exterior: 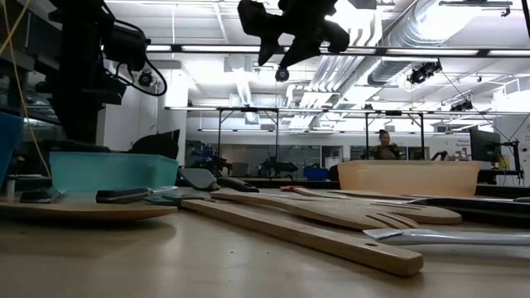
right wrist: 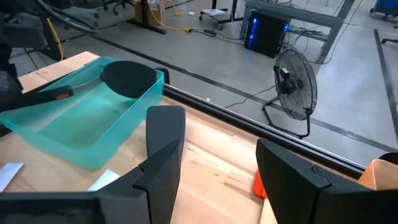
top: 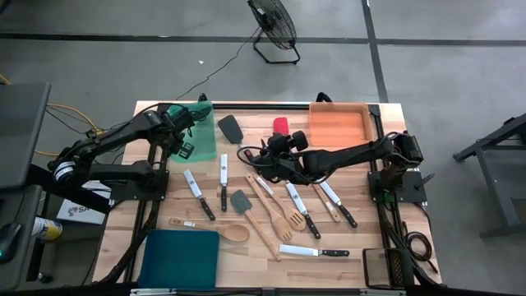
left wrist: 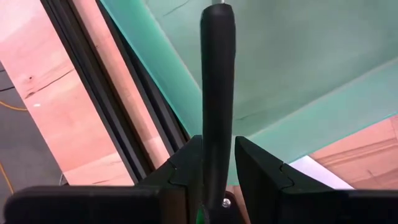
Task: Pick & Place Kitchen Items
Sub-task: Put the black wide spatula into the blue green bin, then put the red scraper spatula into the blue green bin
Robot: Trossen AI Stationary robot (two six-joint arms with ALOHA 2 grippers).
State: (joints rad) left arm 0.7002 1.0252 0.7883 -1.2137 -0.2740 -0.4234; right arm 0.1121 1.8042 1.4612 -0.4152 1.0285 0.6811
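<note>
L gripper (left wrist: 217,180) is pinching a black utensil handle (left wrist: 217,87) w/ fingers on both sides, hanging it over the green tray (left wrist: 298,68) presumably for drop-off, while R gripper (right wrist: 214,168), fingers apart & empty, is hovering mid-table above remaining knives (top: 300,210) & wooden spoons (top: 271,215).

You see a black spatula (left wrist: 217,93) lying between the left gripper's fingers (left wrist: 258,168), its handle reaching over the green tray (top: 196,131). On the table, a grey spatula (top: 231,127) and a red-headed one (top: 280,125) lie near the far edge. Black-handled knives (top: 198,196) and pale wooden turners (top: 275,210) lie scattered mid-table (mostly angled). A wooden spoon (top: 215,228) and one more knife (top: 315,252) lie nearer the front.
</note>
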